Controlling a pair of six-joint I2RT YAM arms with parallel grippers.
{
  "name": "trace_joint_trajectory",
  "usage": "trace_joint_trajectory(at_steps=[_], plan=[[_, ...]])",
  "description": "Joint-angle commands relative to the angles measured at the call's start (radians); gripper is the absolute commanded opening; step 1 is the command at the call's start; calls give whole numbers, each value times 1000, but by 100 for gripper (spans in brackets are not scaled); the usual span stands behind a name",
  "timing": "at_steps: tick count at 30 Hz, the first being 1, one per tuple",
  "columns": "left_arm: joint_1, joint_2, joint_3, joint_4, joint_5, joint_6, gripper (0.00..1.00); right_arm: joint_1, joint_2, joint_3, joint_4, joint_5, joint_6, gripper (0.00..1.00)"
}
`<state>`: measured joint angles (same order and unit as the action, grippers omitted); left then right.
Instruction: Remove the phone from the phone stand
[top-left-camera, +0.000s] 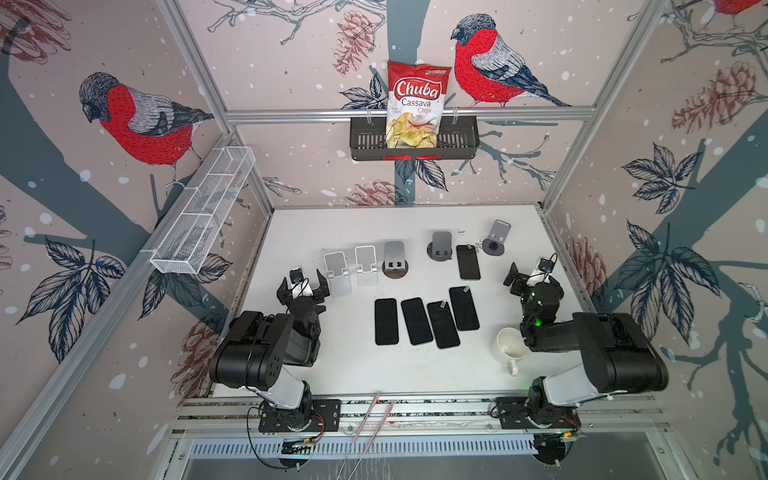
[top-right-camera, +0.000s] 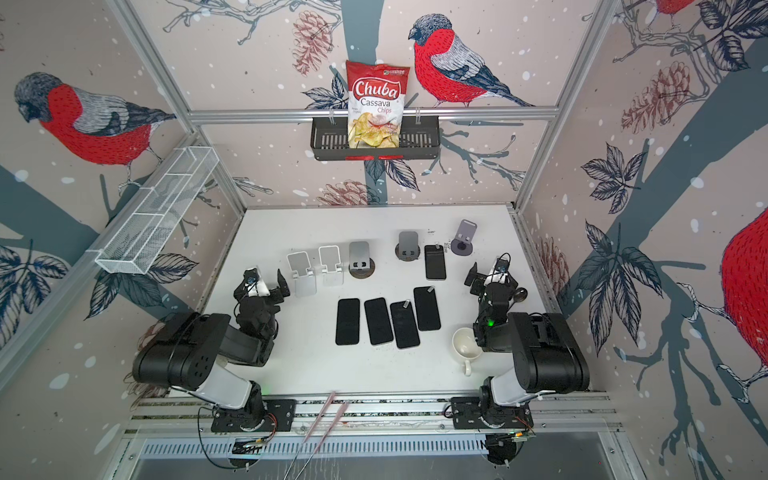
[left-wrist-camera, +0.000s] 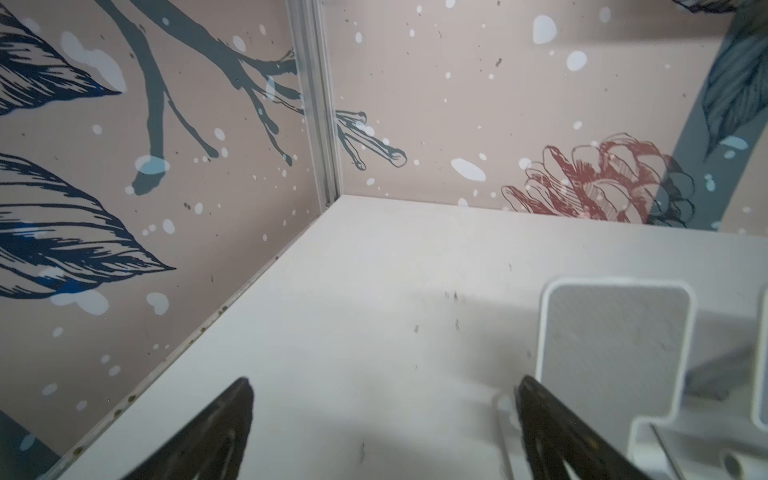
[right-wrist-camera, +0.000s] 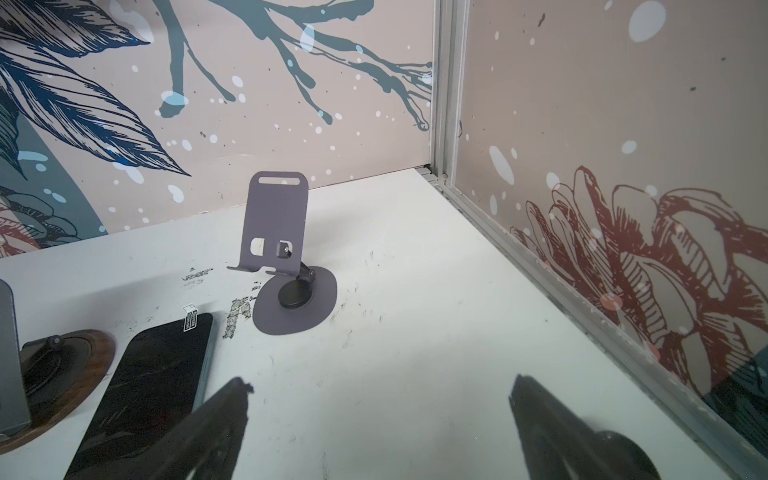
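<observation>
I see five stands (top-left-camera: 395, 259) in a row across the back of my table (top-left-camera: 332, 374), four phones (top-left-camera: 426, 320) flat side by side before them, a fifth phone (top-left-camera: 468, 262) between the two rightmost stands, and a mug (top-left-camera: 510, 347) at the front right.

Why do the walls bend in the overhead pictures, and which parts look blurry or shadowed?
In both top views the wide lens bows the frame rails outward. In the left wrist view the dark fingertips sit close and soft, beside a sharper white stand. In the right wrist view the purple stand casts a faint shadow on the table.
</observation>
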<state>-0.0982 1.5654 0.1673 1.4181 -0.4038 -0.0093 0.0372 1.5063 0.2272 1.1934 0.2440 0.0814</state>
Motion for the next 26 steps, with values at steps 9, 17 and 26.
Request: trace_joint_trajectory(at_steps=[9,17,26], plan=[[-6,6,46,-44,-38,-7,98,0,-4,3,13,-8,7,100],[-7,7,47,-47,-38,-8,98,0,-4,4,11,-8,8,100],[-5,6,48,-50,-35,-10,98,0,-4,4,11,-8,7,100]])
